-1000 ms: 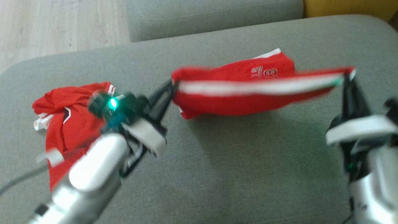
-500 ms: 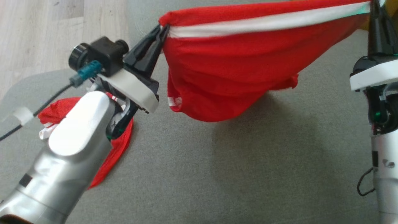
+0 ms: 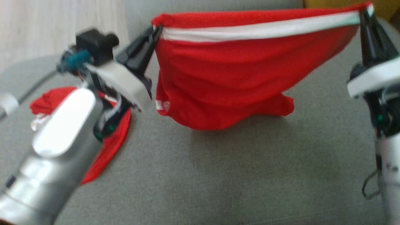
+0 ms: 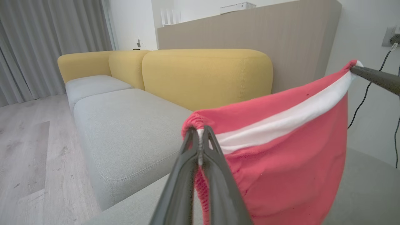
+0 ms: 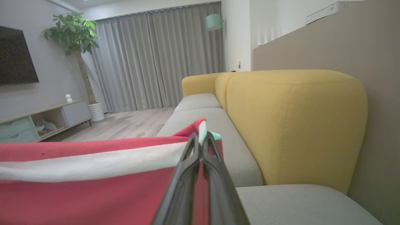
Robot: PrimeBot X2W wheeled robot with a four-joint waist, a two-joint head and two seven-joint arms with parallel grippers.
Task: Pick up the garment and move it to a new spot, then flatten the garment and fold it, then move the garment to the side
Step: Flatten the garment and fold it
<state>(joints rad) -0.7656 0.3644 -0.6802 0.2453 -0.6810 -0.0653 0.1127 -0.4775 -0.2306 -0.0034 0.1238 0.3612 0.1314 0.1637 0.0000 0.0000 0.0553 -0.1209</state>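
The garment (image 3: 231,81) is red with a white band along its top edge and hangs stretched between both grippers above the grey cushion (image 3: 218,175). Its lower fold sags and touches the cushion. My left gripper (image 3: 155,29) is shut on the garment's left corner; the left wrist view shows the same pinch by my left gripper (image 4: 200,132) on the garment (image 4: 281,162). My right gripper (image 3: 364,11) is shut on the right corner, and in the right wrist view that gripper (image 5: 200,137) clamps the garment (image 5: 93,187) at its banded edge.
A second red garment (image 3: 109,143) lies crumpled on the cushion at the left, partly under my left arm. Wooden floor (image 3: 47,25) lies beyond the cushion's left edge. A yellow sofa back (image 4: 206,75) and another grey seat (image 4: 125,125) stand behind.
Both grippers have lifted the garment off the cushion and held it stretched; over the last half second it came slightly lower, its bottom fold now resting on the cushion.
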